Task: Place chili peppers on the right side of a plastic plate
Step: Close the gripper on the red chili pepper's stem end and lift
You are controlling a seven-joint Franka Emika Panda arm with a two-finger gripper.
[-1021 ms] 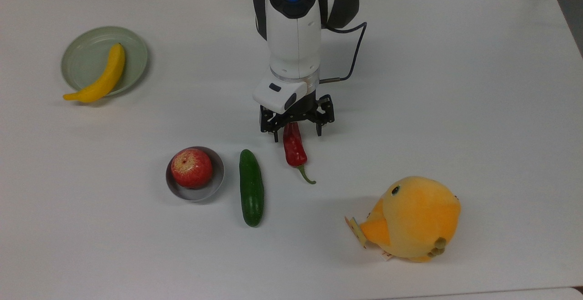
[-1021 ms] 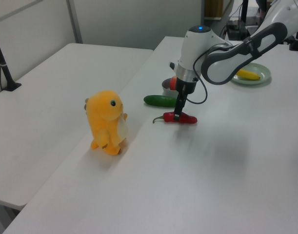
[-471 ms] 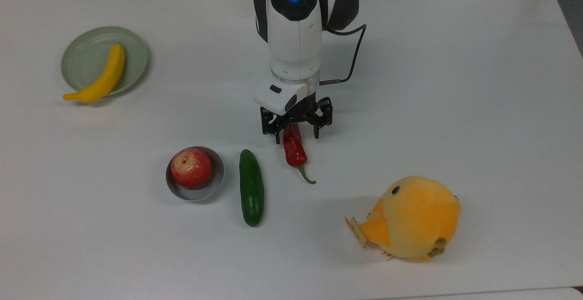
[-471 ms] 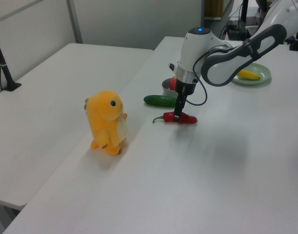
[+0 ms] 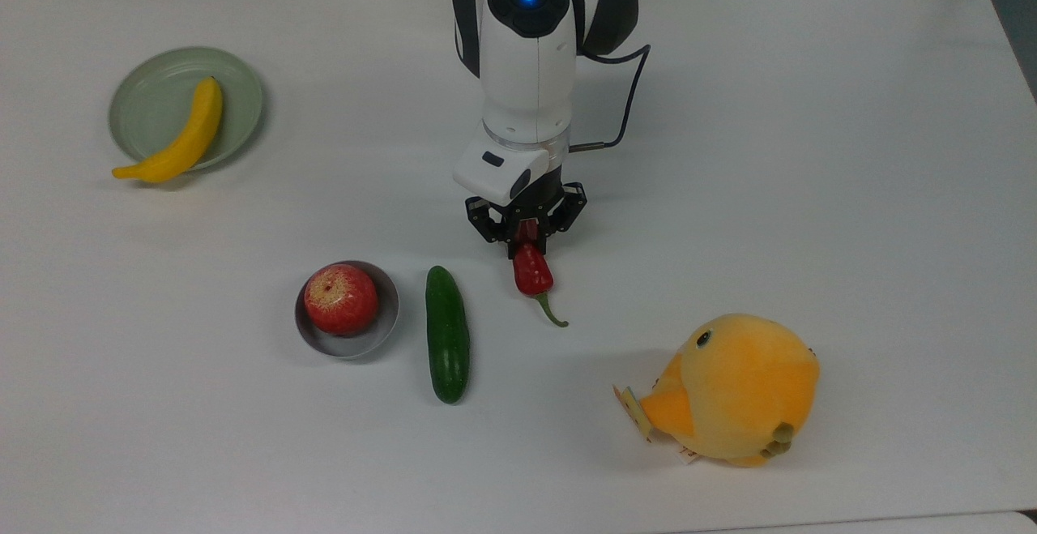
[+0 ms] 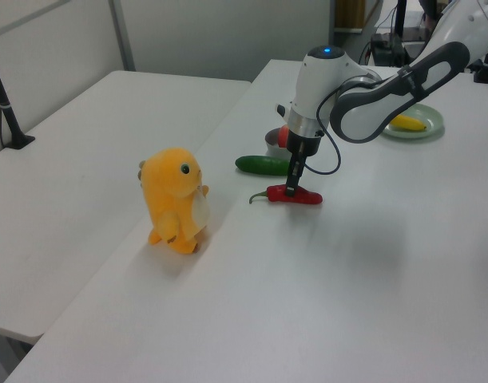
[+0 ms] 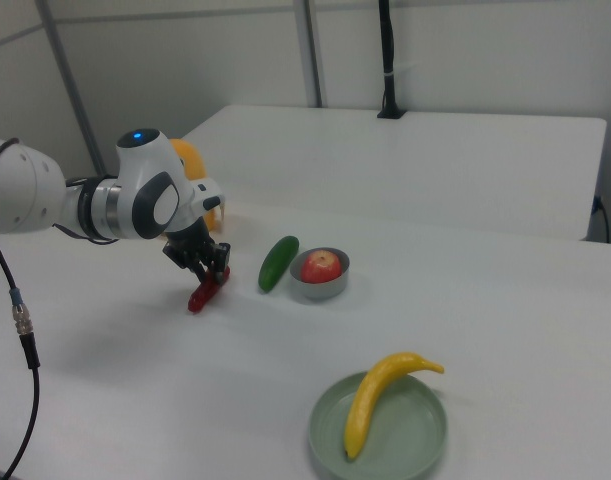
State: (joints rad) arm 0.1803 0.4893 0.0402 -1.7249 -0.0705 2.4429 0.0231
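Observation:
The dark-red chili pepper [image 5: 532, 272] lies on the white table near the middle, its green stem toward the top view's bottom. My gripper [image 5: 525, 236] points straight down over its blunt end, and the fingers have closed in on it from both sides. In the left view the chili pepper [image 6: 299, 197] still rests on the table under the gripper [image 6: 292, 190]. The right view shows the chili pepper [image 7: 202, 294] below the gripper [image 7: 211, 275]. The pale green plastic plate [image 5: 241, 88] sits at the top view's far left, holding a yellow banana [image 5: 185, 134].
A grey bowl [image 5: 387, 319] with a red apple [image 5: 340, 298] and a dark green cucumber [image 5: 447, 334] lie just to the chili's left in the top view. A yellow plush chick [image 5: 737, 388] stands at the top view's lower right. Bare table lies between the chili and the plate.
The fingers, spread wide on either side of the chili a second ago, have closed onto it. The chili shifted slightly toward the top view's right.

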